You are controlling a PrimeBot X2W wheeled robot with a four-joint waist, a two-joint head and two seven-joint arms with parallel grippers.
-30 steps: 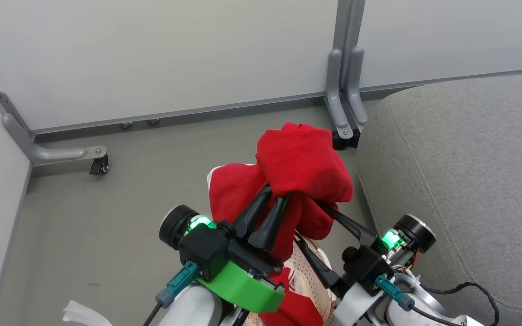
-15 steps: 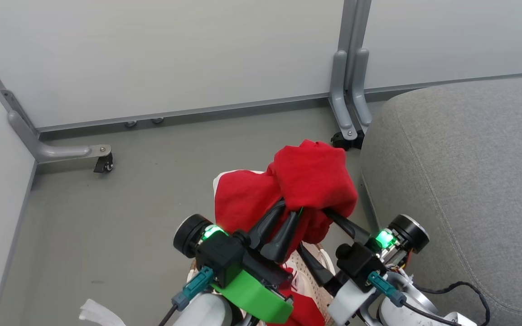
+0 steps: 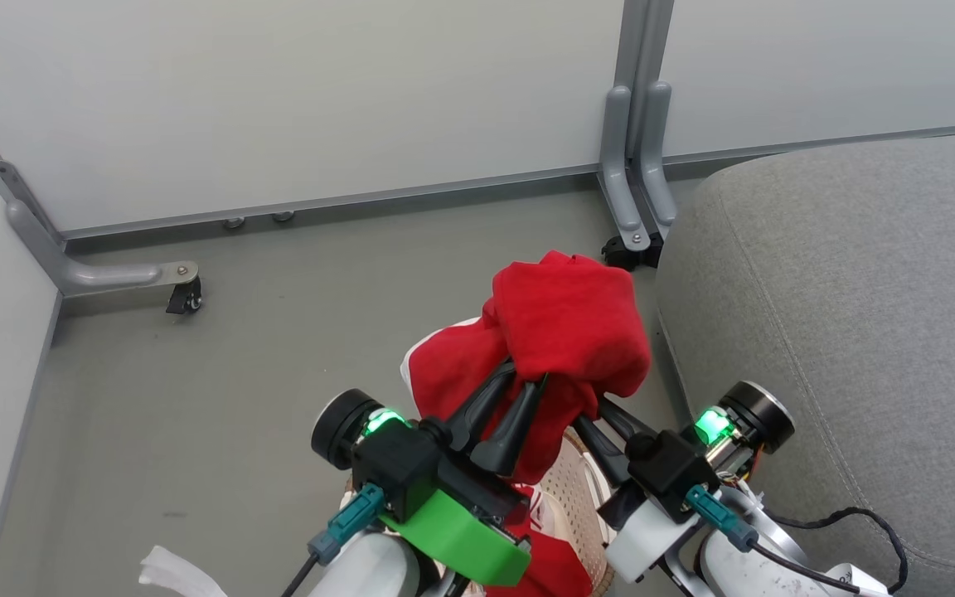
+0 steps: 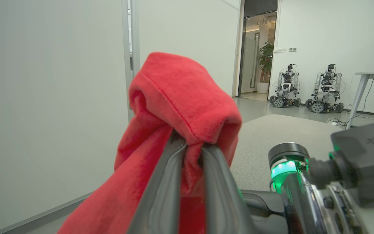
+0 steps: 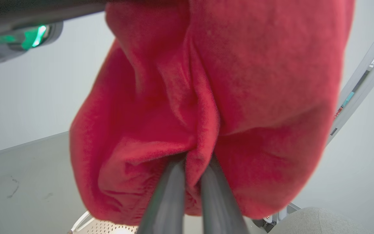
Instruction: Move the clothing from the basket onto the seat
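A bright red piece of clothing (image 3: 564,319) hangs bunched in the air above the basket (image 3: 579,489), just left of the grey seat (image 3: 842,315). My left gripper (image 3: 525,375) is shut on its lower fold; in the left wrist view the fabric (image 4: 180,97) drapes over the pinched fingers (image 4: 192,148). My right gripper (image 3: 598,413) is shut on the same garment from the right, its two fingers (image 5: 196,161) pinching a red fold (image 5: 226,81). More red clothing with white trim (image 3: 548,564) lies in the cream perforated basket, mostly hidden by my arms.
Grey partition panels stand behind, with a caster foot (image 3: 183,297) at left and a post foot (image 3: 633,220) by the seat's corner. A white strip hangs from my left arm. A black cable (image 3: 859,524) loops out from my right arm. Parked robots (image 4: 286,86) stand far off.
My right gripper's fingers, spread wide before, have closed together on the red garment. The left gripper keeps its grip. The head camera shifted slightly.
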